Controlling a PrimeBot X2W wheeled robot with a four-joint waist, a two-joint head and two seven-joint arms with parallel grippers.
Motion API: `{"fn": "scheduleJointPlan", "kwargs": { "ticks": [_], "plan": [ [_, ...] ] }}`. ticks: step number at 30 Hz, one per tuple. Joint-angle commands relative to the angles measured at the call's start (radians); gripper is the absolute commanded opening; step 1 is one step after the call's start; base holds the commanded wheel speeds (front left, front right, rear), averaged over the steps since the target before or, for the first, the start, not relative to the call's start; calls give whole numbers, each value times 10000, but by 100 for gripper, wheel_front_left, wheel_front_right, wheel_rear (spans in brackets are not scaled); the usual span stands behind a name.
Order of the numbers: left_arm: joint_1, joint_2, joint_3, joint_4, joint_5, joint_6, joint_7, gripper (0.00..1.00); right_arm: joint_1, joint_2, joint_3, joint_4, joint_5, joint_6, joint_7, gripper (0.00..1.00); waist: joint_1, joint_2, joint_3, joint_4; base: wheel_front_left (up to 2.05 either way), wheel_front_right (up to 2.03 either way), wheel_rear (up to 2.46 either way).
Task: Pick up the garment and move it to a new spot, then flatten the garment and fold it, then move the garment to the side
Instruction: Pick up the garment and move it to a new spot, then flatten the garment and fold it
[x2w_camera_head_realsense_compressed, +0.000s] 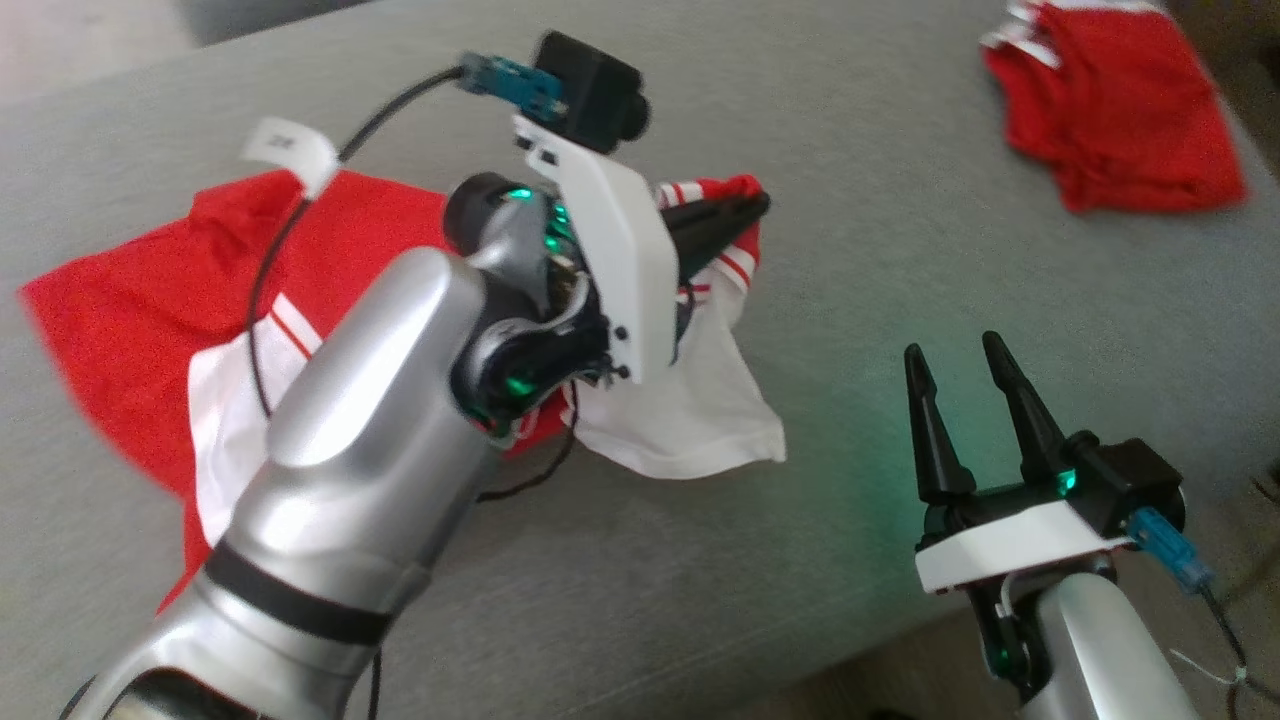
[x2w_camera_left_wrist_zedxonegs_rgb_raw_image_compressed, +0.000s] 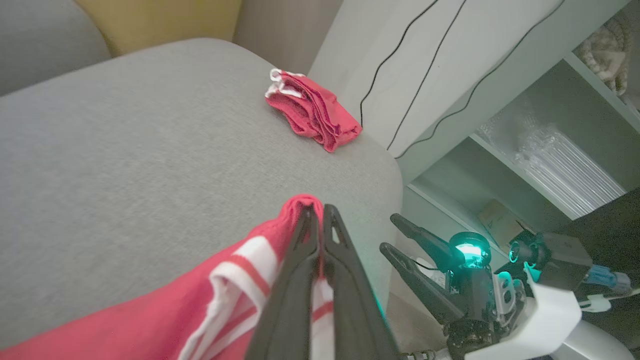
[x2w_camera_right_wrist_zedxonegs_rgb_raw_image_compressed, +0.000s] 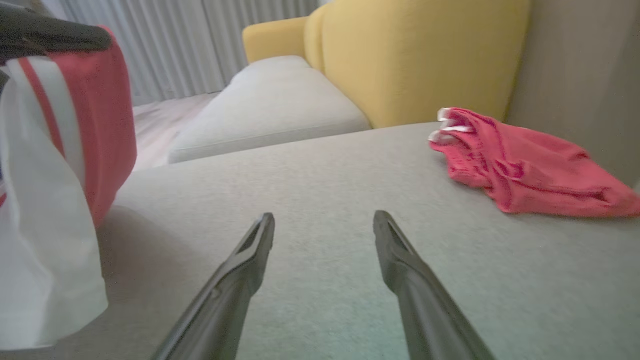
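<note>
The garment (x2w_camera_head_realsense_compressed: 130, 320) is red with white panels and stripes, spread over the left of the grey cushion (x2w_camera_head_realsense_compressed: 850, 180). My left gripper (x2w_camera_head_realsense_compressed: 750, 205) is shut on a striped red edge of the garment (x2w_camera_left_wrist_zedxonegs_rgb_raw_image_compressed: 250, 260) and holds it raised off the cushion, so a white flap (x2w_camera_head_realsense_compressed: 690, 420) hangs below. In the right wrist view the lifted garment (x2w_camera_right_wrist_zedxonegs_rgb_raw_image_compressed: 55, 175) hangs at the far left under the dark fingertips. My right gripper (x2w_camera_head_realsense_compressed: 960, 360) stands open near the cushion's front right edge, nothing between its fingers (x2w_camera_right_wrist_zedxonegs_rgb_raw_image_compressed: 240, 270), well right of the garment.
A second red piece of clothing (x2w_camera_head_realsense_compressed: 1110, 110) lies folded at the cushion's far right corner (x2w_camera_left_wrist_zedxonegs_rgb_raw_image_compressed: 312, 110). A yellow sofa back (x2w_camera_right_wrist_zedxonegs_rgb_raw_image_compressed: 415, 55) rises behind. White shelves (x2w_camera_left_wrist_zedxonegs_rgb_raw_image_compressed: 525, 165) stand past the cushion's right edge.
</note>
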Motion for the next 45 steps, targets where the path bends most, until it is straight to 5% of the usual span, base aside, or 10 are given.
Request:
{"fn": "scheduleJointPlan", "kwargs": {
  "ticks": [1, 3, 4, 5, 6, 7, 18, 25, 36, 45],
  "plan": [
    [-637, -6, 58, -86, -139, -62, -261, 0, -228, -49, 263, -233, 139, -7, -110, 100, -1, 0, 418, -793, 0, 0, 0],
    [-757, -57, -332, 297, -233, -63, -672, 2, -190, -49, 276, -194, 246, -7, -110, 100, -1, 0, 441, -1006, 0, 0, 0],
    [-828, -80, -510, 500, -201, -63, -946, 15, -169, -49, 272, -180, 284, -7, -110, 100, -1, 0, 457, -1080, 0, 0, 0],
    [-901, -99, -694, 699, -148, -63, -1236, 36, -161, -49, 282, -173, 308, -7, -110, 100, -1, 0, 475, -1142, 0, 0, 0],
    [-958, -117, -825, 916, -86, -63, -1572, 84, -159, -49, 291, -167, 328, -7, -110, 100, -1, 0, 482, -1188, 0, 0, 0],
    [-1022, -132, -968, 1142, 28, -63, -1902, 100, -158, -49, 290, -163, 345, -7, -110, 100, -1, 0, 478, -1216, 0, 0, 0],
    [-1092, -242, -2014, 2195, 1218, 205, -4936, 100, -24, -49, -240, -203, 52, -7, -110, 100, -1, 0, 55, -553, 0, 0, 0],
    [1, -178, -2093, 1665, 1664, 1707, -6435, 100, 326, -49, -730, -282, -384, -7, -110, 100, -1, 0, -671, 258, 0, 0, 0],
    [2208, 2214, -1201, 1181, 2095, 4279, -6624, 100, 1107, -49, -818, -418, -812, -7, -111, 100, -1, 0, -1212, 1345, 0, 0, 0],
    [3116, 3278, -689, 805, 1640, 5152, -5669, 100, 1307, -49, -626, -488, -881, -7, -111, 100, -1, 0, -977, 1643, 0, 0, 0]
  ]
}}
